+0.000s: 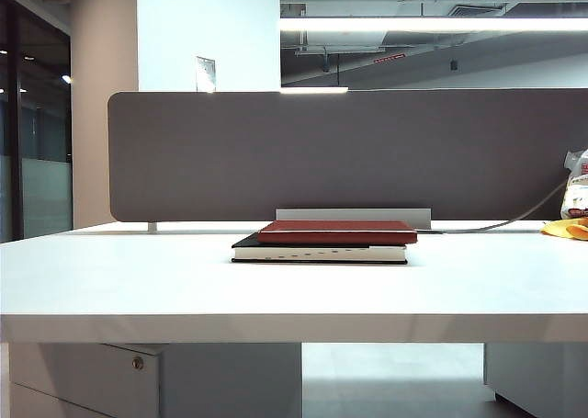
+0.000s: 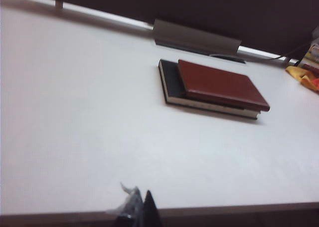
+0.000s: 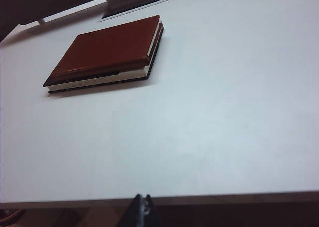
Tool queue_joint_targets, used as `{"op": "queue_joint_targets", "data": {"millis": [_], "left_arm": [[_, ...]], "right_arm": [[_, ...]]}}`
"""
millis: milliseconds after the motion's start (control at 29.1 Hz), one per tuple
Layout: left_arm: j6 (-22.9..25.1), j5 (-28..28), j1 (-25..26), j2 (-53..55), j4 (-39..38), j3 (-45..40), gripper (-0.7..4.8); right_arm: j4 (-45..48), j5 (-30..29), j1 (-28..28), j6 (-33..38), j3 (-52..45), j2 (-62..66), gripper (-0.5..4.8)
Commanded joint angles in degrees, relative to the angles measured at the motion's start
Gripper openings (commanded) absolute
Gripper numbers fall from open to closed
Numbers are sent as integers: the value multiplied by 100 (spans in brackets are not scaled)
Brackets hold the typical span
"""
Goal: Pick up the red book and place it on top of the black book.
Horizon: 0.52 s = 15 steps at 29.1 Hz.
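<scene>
The thin red book (image 1: 338, 231) lies flat on the thicker black book (image 1: 317, 252) at the middle of the white table (image 1: 138, 280), shifted a little to the right, so a strip of black cover (image 2: 170, 80) shows. Both wrist views see the stack from a distance: the red book (image 2: 219, 85) (image 3: 107, 50) over the black book's white page edges (image 3: 99, 80). My left gripper (image 2: 141, 199) is shut and empty, back over the table's front edge. My right gripper (image 3: 142, 199) is shut and empty, also at the front edge. Neither gripper shows in the exterior view.
A grey partition (image 1: 322, 152) closes off the back of the table, with a grey metal bracket (image 1: 354, 214) just behind the books. At the far right lie a yellow cloth (image 1: 565, 227), a white packet (image 1: 577, 184) and a cable (image 1: 524, 218).
</scene>
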Motion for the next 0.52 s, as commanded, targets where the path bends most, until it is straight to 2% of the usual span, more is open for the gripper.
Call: {"op": "queue_joint_targets", "data": {"millis": [34,310,516], "left_arm": [[-13,20,-7,2,203,-142,-6],[-20,131,-7,2,354,-713,-6],[-11,107,-7,2,535,-1231,-6]], "right_arm": [[94,101,9,26,-210,-284,-3],[109,175,9,101,-686,-723,-3],[81,444,9,107,-894,-874,-3]]}}
